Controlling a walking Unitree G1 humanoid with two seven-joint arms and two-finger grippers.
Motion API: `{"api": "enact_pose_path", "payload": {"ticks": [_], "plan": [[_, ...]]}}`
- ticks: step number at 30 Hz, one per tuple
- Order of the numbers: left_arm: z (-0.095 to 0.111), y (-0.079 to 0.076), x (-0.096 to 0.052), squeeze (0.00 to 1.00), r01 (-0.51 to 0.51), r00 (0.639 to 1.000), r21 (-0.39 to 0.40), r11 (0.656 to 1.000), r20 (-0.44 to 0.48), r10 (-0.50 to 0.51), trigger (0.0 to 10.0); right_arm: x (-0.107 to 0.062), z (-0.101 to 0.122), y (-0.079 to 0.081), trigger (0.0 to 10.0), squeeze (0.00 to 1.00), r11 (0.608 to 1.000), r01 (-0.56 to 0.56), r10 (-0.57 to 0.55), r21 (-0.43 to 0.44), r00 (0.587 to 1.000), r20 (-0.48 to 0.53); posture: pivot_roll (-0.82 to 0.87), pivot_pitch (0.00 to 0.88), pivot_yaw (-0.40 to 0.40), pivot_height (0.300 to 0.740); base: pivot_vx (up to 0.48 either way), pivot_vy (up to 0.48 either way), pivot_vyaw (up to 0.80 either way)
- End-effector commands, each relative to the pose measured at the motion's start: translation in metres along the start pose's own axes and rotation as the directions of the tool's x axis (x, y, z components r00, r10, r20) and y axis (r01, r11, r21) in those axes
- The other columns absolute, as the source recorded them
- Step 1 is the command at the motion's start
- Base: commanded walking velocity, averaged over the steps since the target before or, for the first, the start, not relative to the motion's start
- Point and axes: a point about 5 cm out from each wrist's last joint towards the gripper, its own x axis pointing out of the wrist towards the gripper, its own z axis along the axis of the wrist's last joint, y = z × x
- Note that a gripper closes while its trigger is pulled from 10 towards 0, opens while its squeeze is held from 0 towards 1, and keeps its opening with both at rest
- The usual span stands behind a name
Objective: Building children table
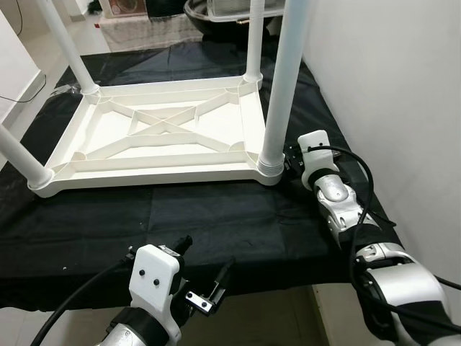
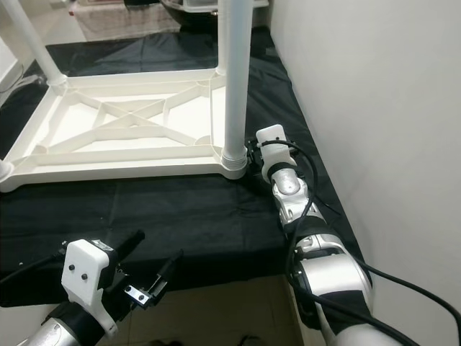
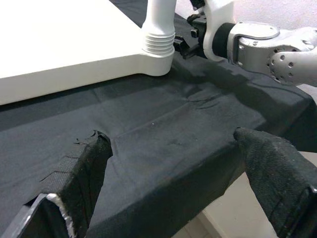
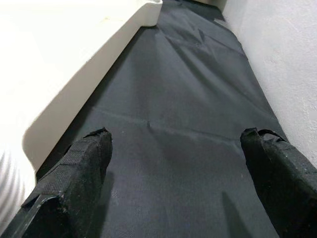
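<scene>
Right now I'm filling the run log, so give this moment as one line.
table top: upside down on black cloth | right tool: open, beside near leg base | left tool: open at cloth edge

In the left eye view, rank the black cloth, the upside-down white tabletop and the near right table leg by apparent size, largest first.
1. black cloth, spreading beyond the tabletop all round.
2. upside-down white tabletop.
3. near right table leg, though nearness to the camera and cropping at the frame top make its full size unsure.
</scene>
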Motion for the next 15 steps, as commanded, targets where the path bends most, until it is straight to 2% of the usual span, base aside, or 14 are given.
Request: {"api": "enact_pose_path", "payload": {"ticks": [1, 6, 8, 9, 11, 14, 15], "plan": [[0.001, -0.001, -0.002, 0.00, 0.001, 1.000, -0.004, 1.000, -0.012, -0.002, 10.0, -0.004, -0.016, 0.023, 10.0, 0.00, 0.992, -0.126, 0.128, 0.029, 0.989, -0.068, 0.16, 0.275, 0.059, 0.740, 0.000, 0.000, 0.00], [0.001, 0.000, -0.001, 0.00, -0.001, 1.000, -0.001, 1.000, -0.012, 0.001, 10.0, -0.005, -0.016, 0.030, 10.0, 0.00, 0.975, -0.205, 0.210, 0.085, 0.976, -0.054, 0.16, 0.275, 0.059, 0.740, 0.000, 0.000, 0.00], [0.001, 0.000, -0.001, 0.00, -0.003, 1.000, 0.001, 1.000, -0.016, 0.003, 10.0, -0.007, -0.014, 0.040, 10.0, 0.00, 0.942, -0.315, 0.318, 0.116, 0.948, -0.009, 0.15, 0.272, 0.058, 0.740, 0.000, 0.000, 0.00], [0.001, 0.000, -0.001, 0.00, -0.003, 1.000, 0.001, 1.000, -0.016, 0.003, 10.0, -0.007, -0.014, 0.040, 10.0, 0.00, 0.942, -0.315, 0.318, 0.116, 0.948, -0.009, 0.15, 0.272, 0.058, 0.740, 0.000, 0.000, 0.00], [0.001, 0.001, -0.001, 0.00, -0.004, 1.000, 0.004, 1.000, -0.017, 0.004, 10.0, -0.010, -0.013, 0.046, 10.0, 0.00, 0.900, -0.410, 0.410, 0.149, 0.911, 0.035, 0.15, 0.270, 0.058, 0.740, 0.000, 0.000, 0.00], [0.002, 0.002, 0.000, 0.00, -0.005, 1.000, 0.005, 1.000, -0.016, 0.005, 10.0, -0.011, -0.012, 0.048, 10.0, 0.00, 0.888, -0.437, 0.435, 0.146, 0.899, 0.048, 0.15, 0.267, 0.057, 0.740, 0.000, 0.000, 0.00], [0.002, 0.002, 0.001, 0.00, -0.005, 1.000, 0.007, 1.000, -0.015, 0.005, 10.0, -0.012, -0.012, 0.050, 10.0, 0.00, 0.869, -0.468, 0.463, 0.160, 0.884, 0.068, 0.15, 0.266, 0.059, 0.740, 0.000, 0.000, 0.00]]}}
